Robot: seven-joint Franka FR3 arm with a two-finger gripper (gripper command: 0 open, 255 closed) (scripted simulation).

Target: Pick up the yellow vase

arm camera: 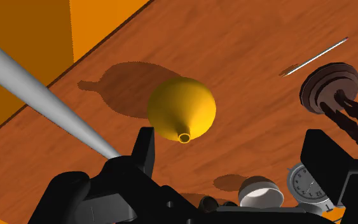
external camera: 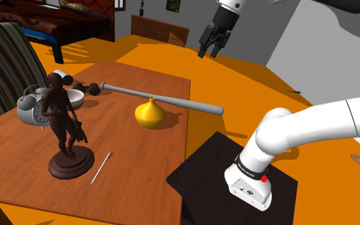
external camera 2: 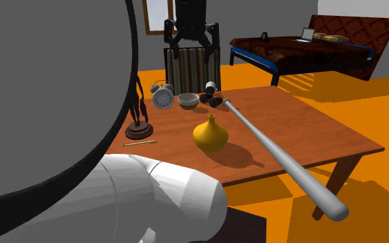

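The yellow vase [external camera: 150, 114], a squat bulb with a narrow neck, stands upright near the middle of the wooden table [external camera: 133, 147]. My black gripper [external camera: 209, 51] hangs open high above the table, well clear of the vase. In the second exterior view the gripper [external camera 2: 193, 48] is behind and above the vase [external camera 2: 210, 133]. In the wrist view the vase [arm camera: 182, 109] lies far below, nearer one finger [arm camera: 144, 149] than the other; the gripper [arm camera: 234, 156] holds nothing.
A long grey bat [external camera: 165, 98] lies close behind the vase and overhangs the table edge. A dark statue [external camera: 66, 128], an alarm clock [external camera: 34, 108], a bowl [external camera: 73, 97] and a thin pen [external camera: 100, 167] occupy the shoulder view's left. A striped chair [external camera 2: 191, 65] stands beyond the table.
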